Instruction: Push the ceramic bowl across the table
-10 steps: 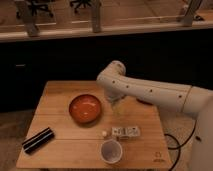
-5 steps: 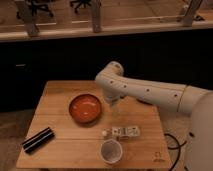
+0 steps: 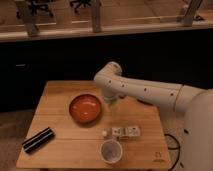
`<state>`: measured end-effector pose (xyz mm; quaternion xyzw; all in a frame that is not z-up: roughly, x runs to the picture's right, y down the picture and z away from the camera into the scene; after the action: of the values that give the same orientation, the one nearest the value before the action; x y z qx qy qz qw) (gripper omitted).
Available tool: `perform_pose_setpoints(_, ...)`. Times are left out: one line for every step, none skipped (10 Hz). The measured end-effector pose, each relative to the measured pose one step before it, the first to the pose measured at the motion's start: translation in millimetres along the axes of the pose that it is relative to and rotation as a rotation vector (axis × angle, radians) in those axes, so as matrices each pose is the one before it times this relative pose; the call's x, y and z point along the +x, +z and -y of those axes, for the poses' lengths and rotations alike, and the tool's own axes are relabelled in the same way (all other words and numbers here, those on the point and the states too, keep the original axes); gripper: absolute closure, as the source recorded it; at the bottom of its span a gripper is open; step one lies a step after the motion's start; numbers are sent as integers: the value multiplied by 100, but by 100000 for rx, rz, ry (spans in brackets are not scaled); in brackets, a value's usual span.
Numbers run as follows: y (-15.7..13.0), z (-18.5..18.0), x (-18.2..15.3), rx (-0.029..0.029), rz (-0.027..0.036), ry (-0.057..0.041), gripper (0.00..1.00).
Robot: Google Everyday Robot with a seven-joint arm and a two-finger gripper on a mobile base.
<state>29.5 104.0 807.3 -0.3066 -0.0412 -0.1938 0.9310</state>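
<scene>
bowl (image 3: 86,108): orange, sitting mid worktop (image 3: 59,94)
hand (image 3: 111,103): down just beside the bowl, open or closed, can't tell

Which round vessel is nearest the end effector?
The orange bowl, wide and shallow, right beside the end effector; the smaller white cup sits at the front of the table.

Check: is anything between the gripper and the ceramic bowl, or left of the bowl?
Nothing visible. The gripper hangs just right of the ceramic bowl. Left of the bowl the table is bare; the black object lies off toward the front-left corner.
</scene>
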Motion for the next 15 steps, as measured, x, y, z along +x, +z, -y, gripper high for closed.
perform_pose_setpoints(67, 60, 67, -149, -104, 15, 28)
perform_pose_setpoints(100, 8, 28, -363, 141, 51, 28)
perform_pose_setpoints(183, 116, -132, -313, 292, -176, 30)
perform_pose_setpoints(137, 275, -178, -522, 120, -468, 40)
perform_pose_setpoints(102, 138, -116, -288, 209, -224, 43)
perform_pose_setpoints(149, 93, 40, -415, 21, -73, 44)
perform_pose_setpoints(86, 88, -16, -291, 192, -27, 44)
perform_pose_setpoints(184, 23, -24, -544, 395, 4, 46)
perform_pose_setpoints(230, 98, -1, -259, 224, -98, 51)
perform_pose_setpoints(253, 108, -45, -459, 437, -15, 62)
perform_pose_setpoints(219, 51, -51, -403, 332, -26, 68)
perform_pose_setpoints(155, 122, -66, -215, 315, -80, 77)
perform_pose_setpoints(195, 11, -6, -362, 423, 0, 81)
perform_pose_setpoints(318, 147, 218, -257, 829, 471, 87)
perform_pose_setpoints(801, 21, 327, -842, 781, 734, 96)
